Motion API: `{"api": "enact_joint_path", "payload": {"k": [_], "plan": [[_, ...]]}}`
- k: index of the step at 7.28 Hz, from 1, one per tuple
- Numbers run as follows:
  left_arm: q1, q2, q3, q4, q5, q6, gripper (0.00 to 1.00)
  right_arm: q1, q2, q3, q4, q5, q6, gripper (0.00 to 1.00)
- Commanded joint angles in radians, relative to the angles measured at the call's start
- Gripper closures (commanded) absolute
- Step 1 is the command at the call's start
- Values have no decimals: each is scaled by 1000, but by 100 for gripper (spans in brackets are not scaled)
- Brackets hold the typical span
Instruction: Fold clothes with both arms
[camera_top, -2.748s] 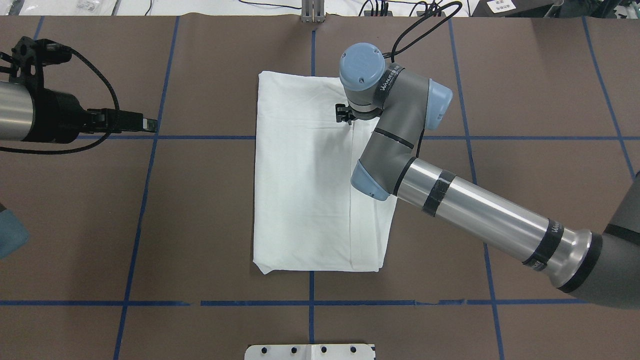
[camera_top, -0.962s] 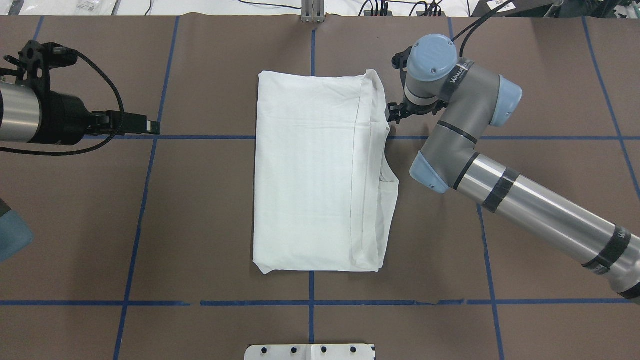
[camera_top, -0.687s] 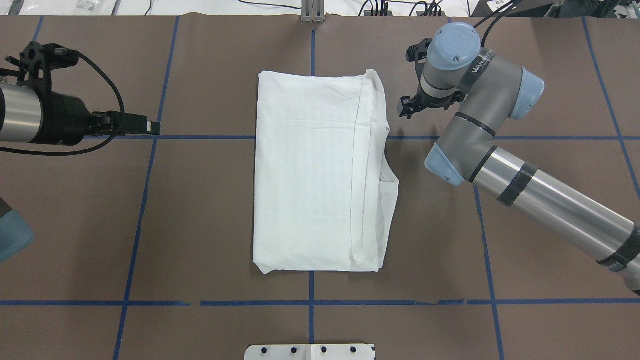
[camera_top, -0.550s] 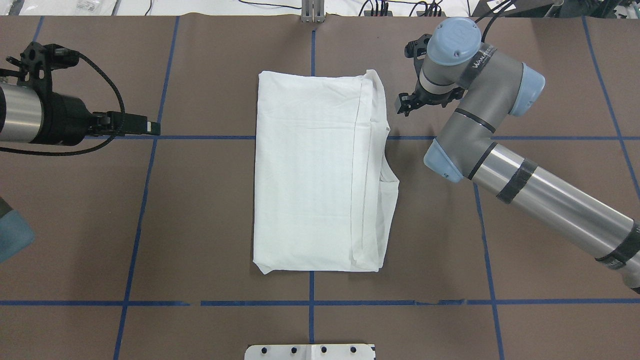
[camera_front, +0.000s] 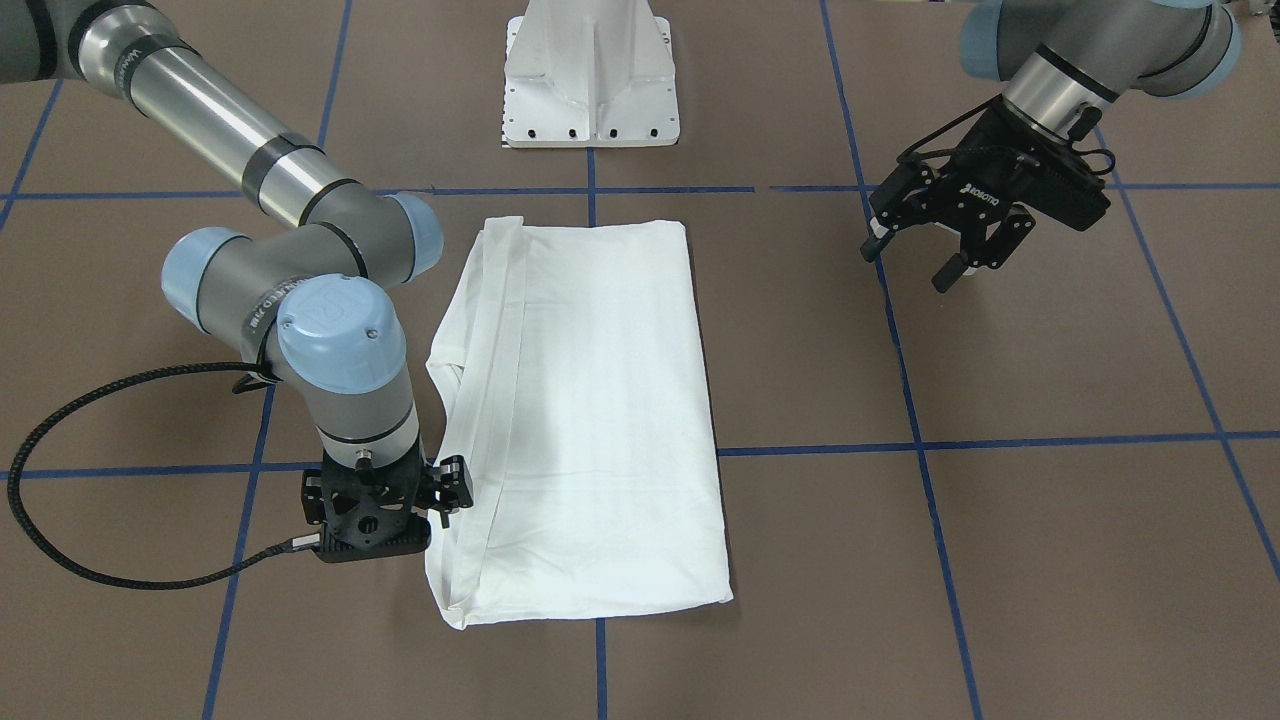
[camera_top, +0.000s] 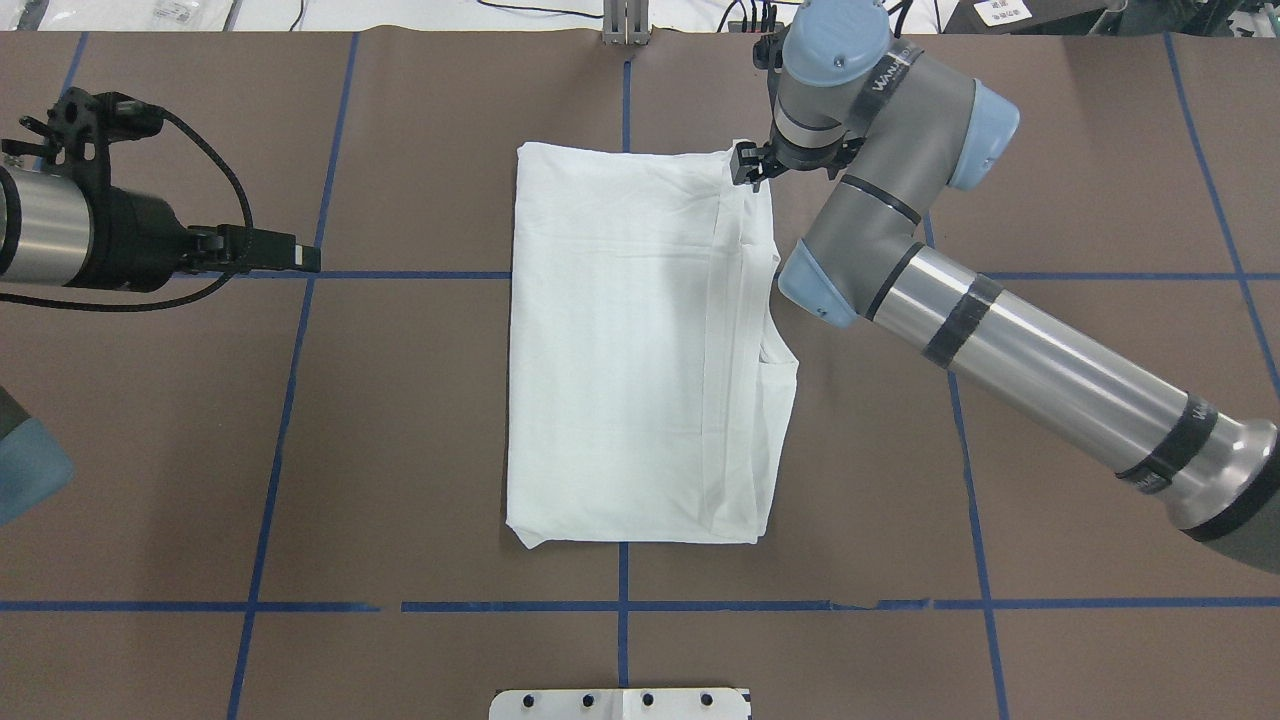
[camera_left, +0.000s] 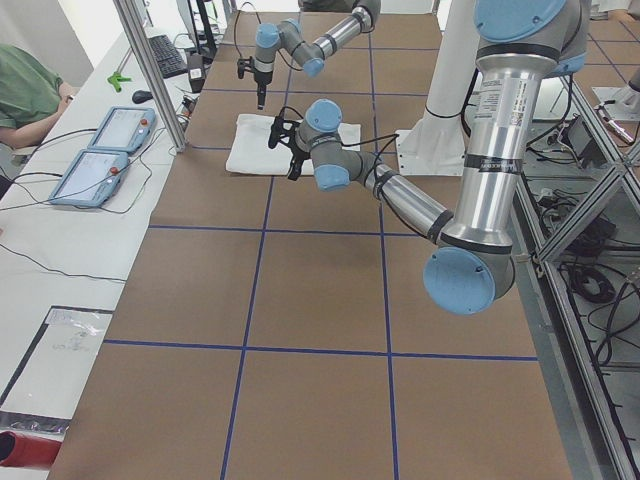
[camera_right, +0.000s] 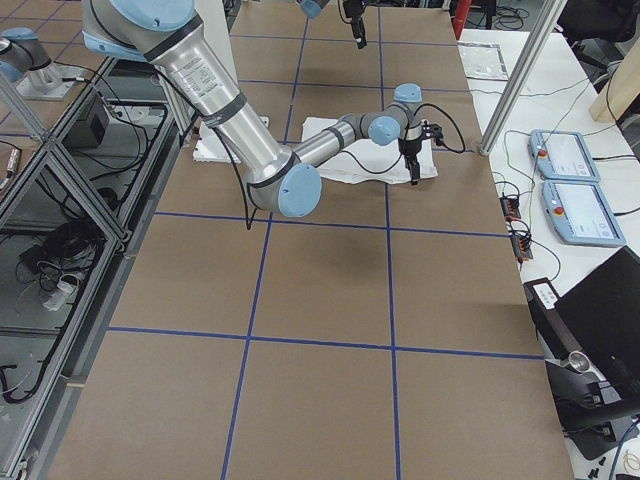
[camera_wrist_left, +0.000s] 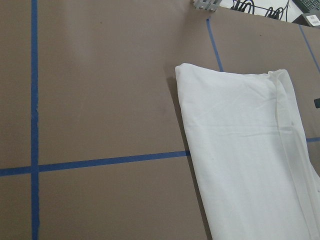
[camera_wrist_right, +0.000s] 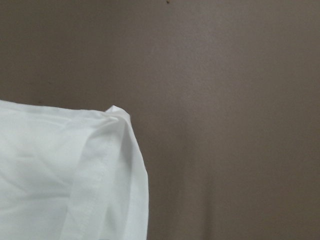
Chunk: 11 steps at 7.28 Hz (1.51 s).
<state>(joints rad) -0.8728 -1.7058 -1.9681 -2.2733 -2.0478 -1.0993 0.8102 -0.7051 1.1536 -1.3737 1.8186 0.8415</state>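
One white pedestal base stands at the robot's edge of the brown table. Beyond it lies one white shirt, folded into a long rectangle and flat on the table. A layered hem strip runs along the side nearer the right hand. Two arms reach in. The left arm carries the left hand above bare table, with the shirt well off to that hand's right. Its two fingers are spread and hold nothing. Farthest out, the right arm points the right hand down at the shirt's far corner, right at the cloth's edge. Its fingers are released, not pinching cloth.
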Motion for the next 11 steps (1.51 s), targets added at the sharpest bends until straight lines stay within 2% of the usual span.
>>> {"api": "enact_joint_path", "payload": {"k": [1, 2, 4, 11], "plan": [[0, 0, 3, 0, -2, 1, 0, -6, 114, -148, 28, -48, 7, 0], [0, 2, 5, 0, -3, 1, 0, -12, 157, -251, 110, -70, 7, 0], [-2, 2, 3, 0, -3, 1, 0, -31, 182, -311, 137, -129, 5, 0], [0, -15, 8, 2, -2, -1, 0, -25, 147, -333, 136, -151, -65, 0]]}}
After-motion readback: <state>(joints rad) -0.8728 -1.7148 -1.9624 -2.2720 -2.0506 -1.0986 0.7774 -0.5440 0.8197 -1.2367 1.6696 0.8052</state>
